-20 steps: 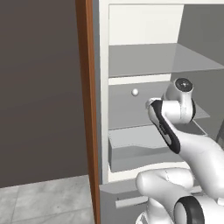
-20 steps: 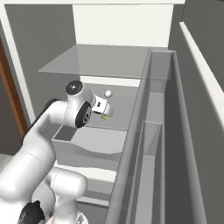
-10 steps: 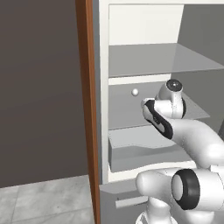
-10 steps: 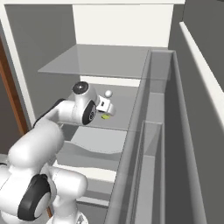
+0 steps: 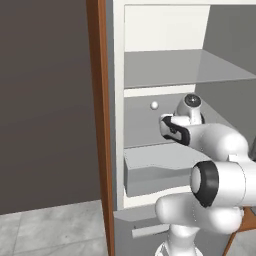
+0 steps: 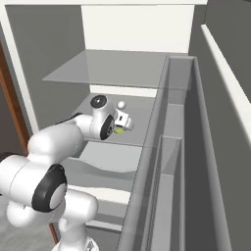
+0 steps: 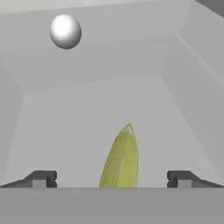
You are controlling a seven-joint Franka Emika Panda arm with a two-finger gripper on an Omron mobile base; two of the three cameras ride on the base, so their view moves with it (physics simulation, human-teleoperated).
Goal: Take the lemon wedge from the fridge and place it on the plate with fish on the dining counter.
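Note:
The fridge (image 5: 165, 70) stands open, white inside, with grey glass shelves (image 6: 112, 68). The lemon wedge (image 7: 120, 159), yellow-green and pointed, lies on the middle shelf; in the right base view the lemon wedge (image 6: 119, 130) peeks out at the hand's tip. My gripper (image 7: 111, 179) is open, and its fingertips (image 7: 41, 178) flank the wedge's near end with a wide gap on each side. From the right base my gripper (image 6: 123, 127) is reaching over that shelf. The plate with fish and the dining counter are out of view.
A small white ball (image 7: 65, 31) rests at the back of the same shelf, the white ball (image 5: 154, 105) also showing left of my hand. A clear drawer (image 5: 160, 170) sits below the shelf. The open fridge door (image 6: 181, 147) runs along my right; a brown panel (image 5: 97, 125) stands left.
My arm has stretched deeper into the fridge, carrying the hand forward over the middle shelf up to the lemon wedge. The wedge and the ball have not moved.

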